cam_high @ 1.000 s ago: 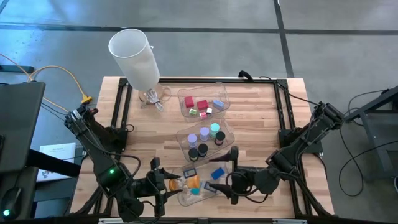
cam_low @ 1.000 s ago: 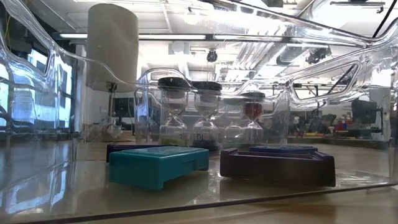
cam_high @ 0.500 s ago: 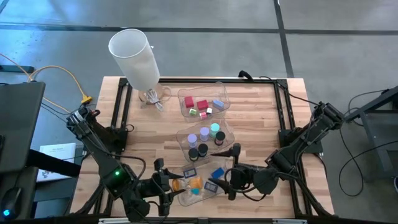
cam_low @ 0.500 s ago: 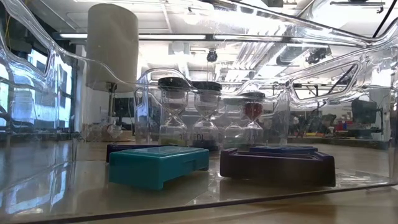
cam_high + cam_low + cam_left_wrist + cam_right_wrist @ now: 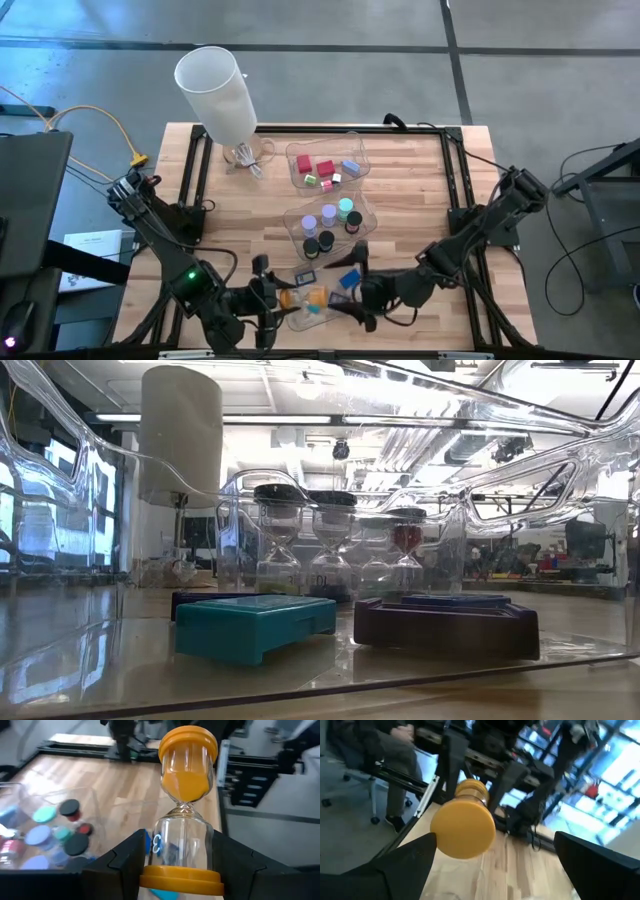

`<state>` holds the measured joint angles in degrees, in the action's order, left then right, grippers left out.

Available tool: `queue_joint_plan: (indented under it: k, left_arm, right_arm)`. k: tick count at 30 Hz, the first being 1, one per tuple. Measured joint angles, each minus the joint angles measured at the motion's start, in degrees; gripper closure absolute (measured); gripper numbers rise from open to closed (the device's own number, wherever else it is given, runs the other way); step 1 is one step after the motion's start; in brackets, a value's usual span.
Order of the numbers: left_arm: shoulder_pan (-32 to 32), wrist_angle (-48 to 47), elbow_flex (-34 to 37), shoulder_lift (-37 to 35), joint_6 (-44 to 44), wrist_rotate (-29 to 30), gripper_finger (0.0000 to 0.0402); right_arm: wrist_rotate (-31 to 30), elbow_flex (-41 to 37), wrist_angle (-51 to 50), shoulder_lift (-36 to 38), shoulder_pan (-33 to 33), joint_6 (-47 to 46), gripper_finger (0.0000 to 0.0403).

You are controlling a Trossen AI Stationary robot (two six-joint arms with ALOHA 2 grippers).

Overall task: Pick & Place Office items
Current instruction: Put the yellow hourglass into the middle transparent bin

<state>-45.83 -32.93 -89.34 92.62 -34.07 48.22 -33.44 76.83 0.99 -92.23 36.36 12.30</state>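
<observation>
Two arms meet over the near tray (image 5: 300,318): the left gripper (image 5: 182,870) has its fingers closed on the lower bulb of an orange-capped hourglass (image 5: 186,805), while the right gripper (image 5: 492,865) faces its orange end with fingers wide. If the left lets go before the right closes, the hourglass could drop into the tray or roll across the worktop (image 5: 420,200).

Overhead, low inside-tray and close wrist views, all but the low one sharing the orange hourglass (image 5: 186,805).

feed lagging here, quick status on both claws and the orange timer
Left claw shut on orange sand timer. Right claw open, facing its end cap. Nothing between.
</observation>
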Motion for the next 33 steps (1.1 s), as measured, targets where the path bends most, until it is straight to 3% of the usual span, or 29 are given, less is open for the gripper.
queue_joint_plan:
  k: [10,24,33]
  left_arm:
    - [0.7,0.5,0.0,0.0,1.7,-1.4,0.0213]
    - [0.7,2.0,-0.1,-0.1,1.6,-1.6,0.0212]
    - [0.9,2.0,-0.1,-0.1,1.7,-2.0,0.0212]
  right_arm:
    - [0.3,0.0,1.5,-1.6,0.4,3.7,0.0009]
    - [-5.7,0.0,-1.4,-1.3,3.4,1.9,0.0009]
    - [-3.0,0.0,1.1,-1.3,1.2,4.5,0.0009]
